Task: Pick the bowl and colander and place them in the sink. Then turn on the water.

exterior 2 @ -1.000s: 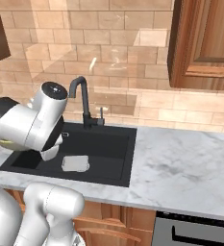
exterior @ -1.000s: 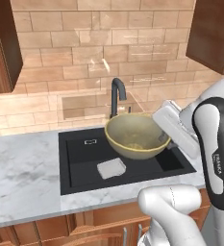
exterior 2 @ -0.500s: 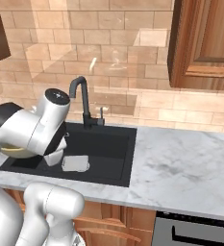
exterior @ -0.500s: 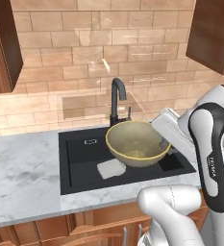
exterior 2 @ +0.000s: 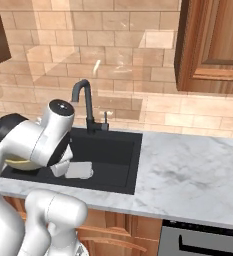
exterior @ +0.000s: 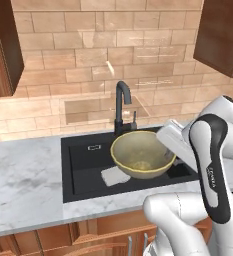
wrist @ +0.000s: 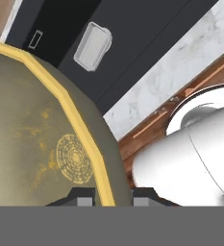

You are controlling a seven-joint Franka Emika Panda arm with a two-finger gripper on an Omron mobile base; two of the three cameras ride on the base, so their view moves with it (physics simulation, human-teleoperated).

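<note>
Descent is the change over the last second: the bowl (exterior: 141, 155) has dropped from faucet height to sit low over the sink (exterior: 80, 172), tilted. Going left to right in the left base view: marble worktop (exterior: 23, 185), basin with a pale sponge (exterior: 115, 176), then the bowl right of centre, near the dark faucet (exterior: 121, 105). The claw (wrist: 113, 198) is clamped on the bowl's golden rim, one finger inside, one outside. By my judgement release is still to come; the colander and water remain.
</note>
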